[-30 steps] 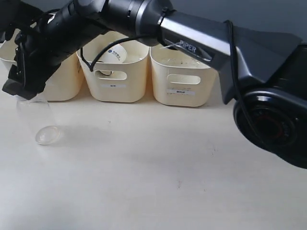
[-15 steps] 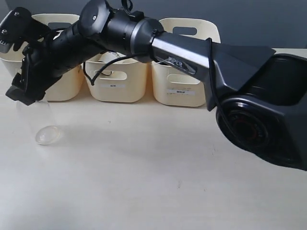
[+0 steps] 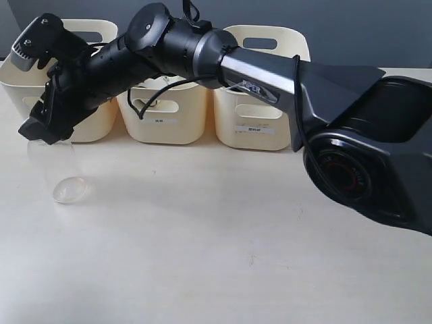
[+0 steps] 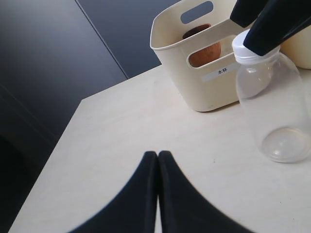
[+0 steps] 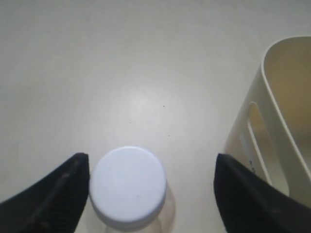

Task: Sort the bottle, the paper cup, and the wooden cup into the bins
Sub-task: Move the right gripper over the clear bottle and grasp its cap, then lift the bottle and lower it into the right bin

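The clear bottle (image 3: pixel 57 172) with its white cap (image 5: pixel 127 183) stands upright on the table in front of the left bin (image 3: pixel 91 125). My right gripper (image 3: pixel 42 132) reaches across and hangs open right over it. In the right wrist view the cap sits between the spread fingers of the right gripper (image 5: pixel 151 165), close against one finger. The wooden cup (image 4: pixel 204 52) lies inside the left bin (image 4: pixel 194 82). The paper cup is hidden behind the arm. My left gripper (image 4: pixel 158 154) is shut and empty, low over the table, short of the bottle (image 4: pixel 272 107).
The middle bin (image 3: pixel 165 118) and right bin (image 3: pixel 256 125) stand in a row with the left one along the back. The right arm's base (image 3: pixel 368 175) fills the right side. The table's edge (image 4: pixel 82 104) drops off beyond the left bin.
The right arm has swung a little to the right and come down slightly, with its gripper staying over the bottle's cap. The bottle has moved slightly to the right.
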Available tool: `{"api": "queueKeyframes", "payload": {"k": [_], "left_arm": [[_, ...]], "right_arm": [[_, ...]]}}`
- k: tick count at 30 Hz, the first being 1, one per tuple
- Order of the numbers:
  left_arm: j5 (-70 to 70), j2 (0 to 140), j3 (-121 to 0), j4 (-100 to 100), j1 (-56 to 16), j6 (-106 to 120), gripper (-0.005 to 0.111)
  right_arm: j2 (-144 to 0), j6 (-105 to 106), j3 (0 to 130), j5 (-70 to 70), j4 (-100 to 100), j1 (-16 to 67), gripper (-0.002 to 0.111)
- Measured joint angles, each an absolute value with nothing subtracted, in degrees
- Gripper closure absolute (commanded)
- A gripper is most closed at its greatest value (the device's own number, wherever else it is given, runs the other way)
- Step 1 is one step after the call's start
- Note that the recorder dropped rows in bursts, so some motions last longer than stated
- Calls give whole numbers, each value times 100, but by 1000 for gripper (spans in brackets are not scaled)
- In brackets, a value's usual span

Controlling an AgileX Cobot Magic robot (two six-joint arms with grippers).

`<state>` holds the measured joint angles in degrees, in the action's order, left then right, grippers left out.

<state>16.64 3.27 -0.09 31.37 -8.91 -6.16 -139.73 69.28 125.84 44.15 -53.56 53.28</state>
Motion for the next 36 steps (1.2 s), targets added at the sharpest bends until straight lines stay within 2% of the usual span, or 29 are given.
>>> {"api": "queueKeyframes", "payload": {"k": [11, 14, 15, 17, 19, 20, 30, 36], "left_arm": [[1664, 327, -9, 3137, -891, -616, 107], [1664, 327, -9, 3137, -891, -606, 107], [1664, 327, -9, 3137, -891, -606, 107], [1664, 327, -9, 3137, -891, -606, 107], [1664, 327, -9, 3137, -891, -606, 107], [1664, 327, -9, 3137, -891, -606, 107], [1664, 327, -9, 3137, -891, -606, 107], [1664, 327, -9, 3137, -891, -595, 107]], "right_arm": [[-14087, 6950, 12584, 4556, -5427, 5328, 40], [-14158, 6961, 12584, 4532, -5439, 5328, 45], [-14161, 6961, 12584, 4529, -5439, 5328, 48], [-14161, 6973, 12584, 4519, -5448, 5328, 65], [-14161, 6982, 12584, 4506, -5472, 5328, 88], [-14161, 6982, 12584, 4491, -5484, 5328, 107], [-13803, 7295, 12584, 4503, -5684, 5339, 109], [-13008, 6654, 12584, 4565, -4888, 5292, 109]]}}
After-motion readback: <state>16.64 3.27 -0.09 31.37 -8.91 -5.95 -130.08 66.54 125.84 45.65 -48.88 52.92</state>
